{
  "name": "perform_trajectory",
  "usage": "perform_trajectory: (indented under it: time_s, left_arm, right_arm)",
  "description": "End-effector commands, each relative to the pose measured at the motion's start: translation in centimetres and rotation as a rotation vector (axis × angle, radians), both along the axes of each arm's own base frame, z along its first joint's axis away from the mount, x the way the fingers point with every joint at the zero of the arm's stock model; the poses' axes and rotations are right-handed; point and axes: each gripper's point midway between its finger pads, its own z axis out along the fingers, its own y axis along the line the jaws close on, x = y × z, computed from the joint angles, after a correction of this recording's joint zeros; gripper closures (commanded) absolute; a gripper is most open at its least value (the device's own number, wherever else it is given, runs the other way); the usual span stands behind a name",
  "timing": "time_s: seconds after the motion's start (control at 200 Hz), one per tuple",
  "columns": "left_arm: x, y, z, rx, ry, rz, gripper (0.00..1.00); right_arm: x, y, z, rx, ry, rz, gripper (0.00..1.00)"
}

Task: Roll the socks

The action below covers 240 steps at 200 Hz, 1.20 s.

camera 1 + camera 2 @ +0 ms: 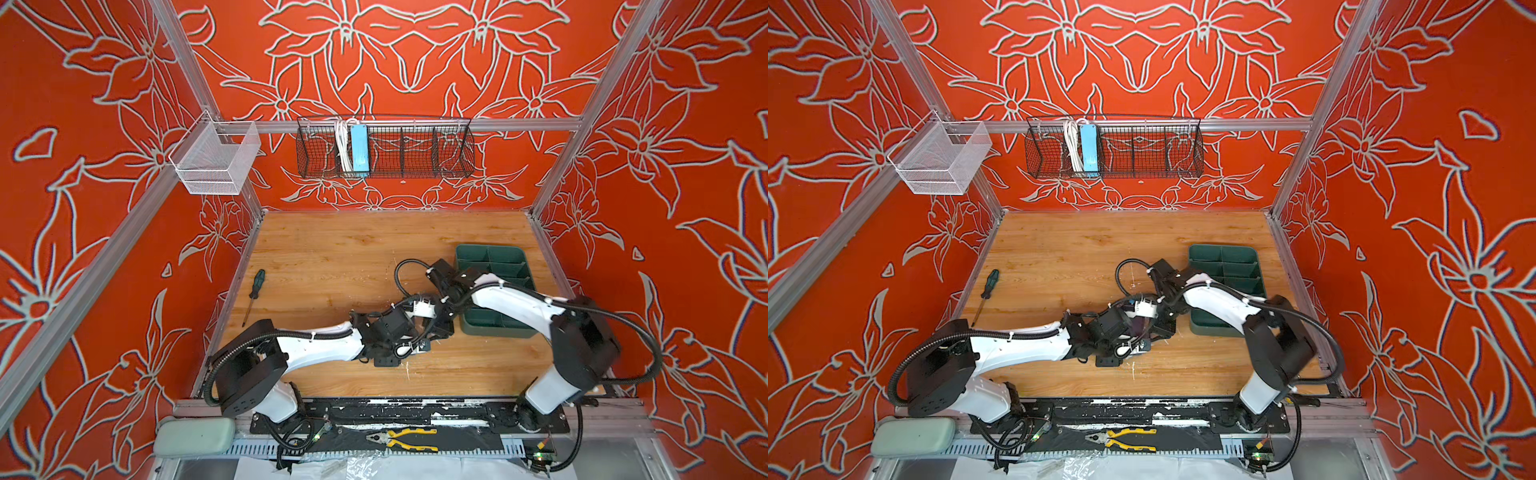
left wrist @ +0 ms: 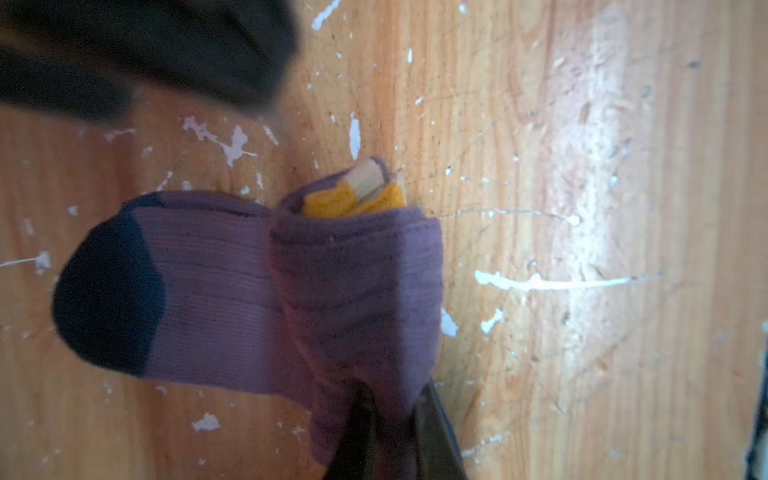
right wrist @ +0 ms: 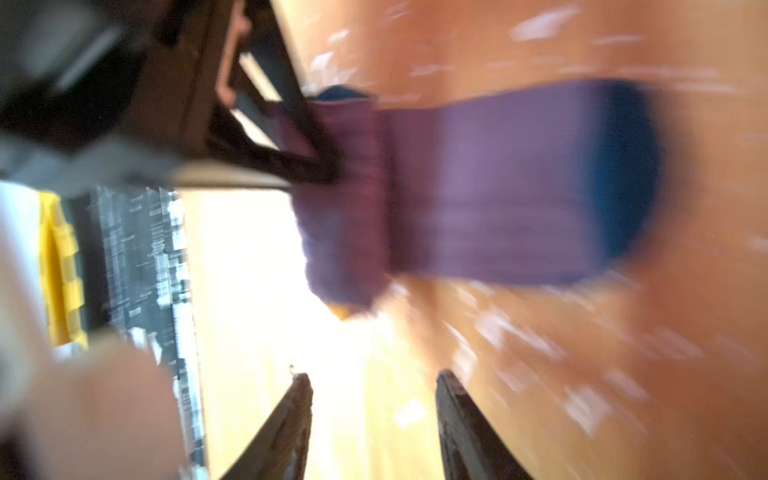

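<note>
Left to right: one pale green case sits on the front rail and one white mesh basket hangs on the frame. One green-handled screwdriver lies on the wooden table. One black wire basket on the back rail holds a blue power strip and a white cable bundle; any print on the strip is too small to read. The left gripper is clamped on the rolled end of the purple sock, with fabric pinched between both fingers. The sock lies on the table near the middle front, left of the tray. It is half rolled, with the dark toe patch flat and some yellow fabric tucked in the roll's open end. A beige fabric edge pokes out there, and I can't tell how much more is inside. In both top views the wrists cover the sock; only a purple sliver shows. One pair of yellow-handled pliers lies on the front rail. The right gripper is just off the sock, jaws apart with nothing between them; that view is badly motion-blurred. One green divided tray is partly under the right arm, so its compartments can't be fully counted.
</note>
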Motion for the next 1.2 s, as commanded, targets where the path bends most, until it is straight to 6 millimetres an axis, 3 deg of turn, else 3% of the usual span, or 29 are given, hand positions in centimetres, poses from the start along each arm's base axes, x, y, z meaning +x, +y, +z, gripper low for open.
perform_trajectory:
  time_s: [0.0, 0.095, 0.22, 0.285, 0.355, 0.495, 0.641, 0.721, 0.936, 1.196]
  left_arm:
    - [-2.4, 1.3, -0.5, 0.009, 0.229, -0.073, 0.96]
    - [-1.8, 1.0, 0.4, -0.04, 0.329, -0.045, 0.96]
    - [-1.2, 0.7, 0.5, -0.034, 0.431, -0.01, 0.96]
    - [-0.8, 0.6, 0.4, -0.021, 0.48, 0.013, 0.96]
    - [-0.3, 0.4, 0.2, -0.001, 0.542, 0.048, 0.96]
    - [0.3, -0.1, -0.5, 0.037, 0.65, 0.105, 0.96]
    - [0.8, -0.5, -0.8, 0.059, 0.7, 0.13, 0.96]
    - [1.2, -0.7, -0.8, 0.056, 0.709, 0.136, 0.96]
    - [1.4, -0.8, -0.6, 0.048, 0.716, 0.142, 0.96]
    - [1.5, -0.8, -0.6, 0.048, 0.717, 0.144, 0.96]
  right_arm:
    - [4.5, -2.3, 3.3, 0.051, -0.252, -0.215, 0.46]
    - [7.1, -6.2, 6.4, 0.059, -0.447, -0.402, 0.41]
    - [8.4, -10.7, 10.7, 0.062, -0.636, -0.583, 0.36]
    - [7.7, -11.3, 12.2, 0.077, -0.705, -0.566, 0.34]
    - [5.3, -10.1, 12.7, 0.13, -0.715, -0.413, 0.32]
    - [-1.6, -7.0, 10.8, 0.187, -0.665, 0.01, 0.32]
    - [-4.2, -4.9, 6.7, 0.022, -0.701, 0.264, 0.31]
    - [-3.9, -3.0, 4.9, -0.035, -0.751, 0.334, 0.3]
    - [-2.4, 3.0, 2.3, 0.033, -0.805, 0.407, 0.28]
    - [-0.6, 5.4, -2.7, -0.019, -0.706, 0.375, 0.36]
